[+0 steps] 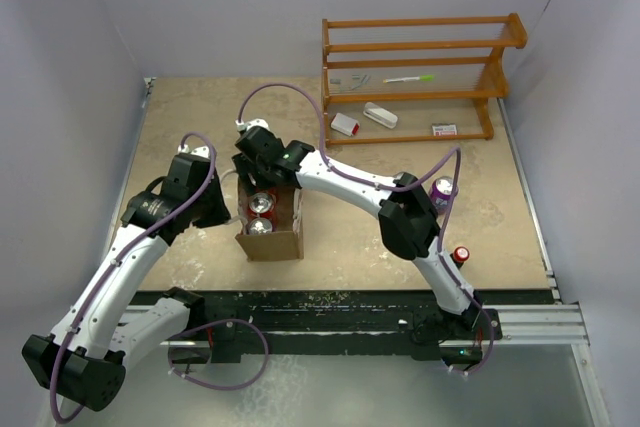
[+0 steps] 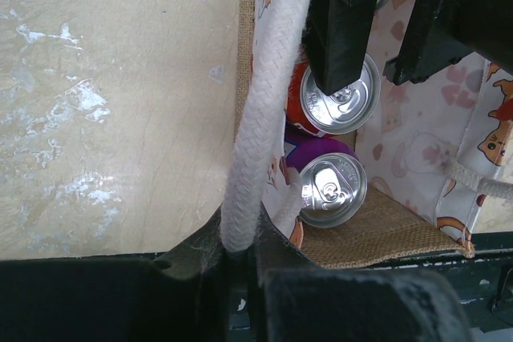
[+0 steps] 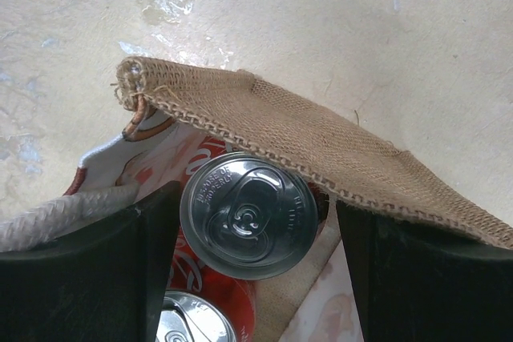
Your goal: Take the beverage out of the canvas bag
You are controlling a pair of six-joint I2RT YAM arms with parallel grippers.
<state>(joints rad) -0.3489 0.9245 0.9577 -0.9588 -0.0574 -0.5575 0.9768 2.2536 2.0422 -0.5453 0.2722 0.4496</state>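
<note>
Right gripper (image 3: 258, 202) apart, red can (image 3: 248, 215) between my fingers (image 3: 120, 278). Rigid, slick, likely heavy; I'd pinch sidewall under rim. Left gripper (image 2: 238, 250) clamped on rope handle (image 2: 260, 118).

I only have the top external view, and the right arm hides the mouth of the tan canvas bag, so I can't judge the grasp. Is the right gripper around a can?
Observer: The right gripper straddles the silver-topped red drink can, with a gap showing at one finger.
Operator: What is the left gripper doing?
Observer: It is shut on the white braided rope handle of the canvas bag.
Operator: And the second can?
Observer: It is another red can with a silver top, standing beside the first one.
</note>
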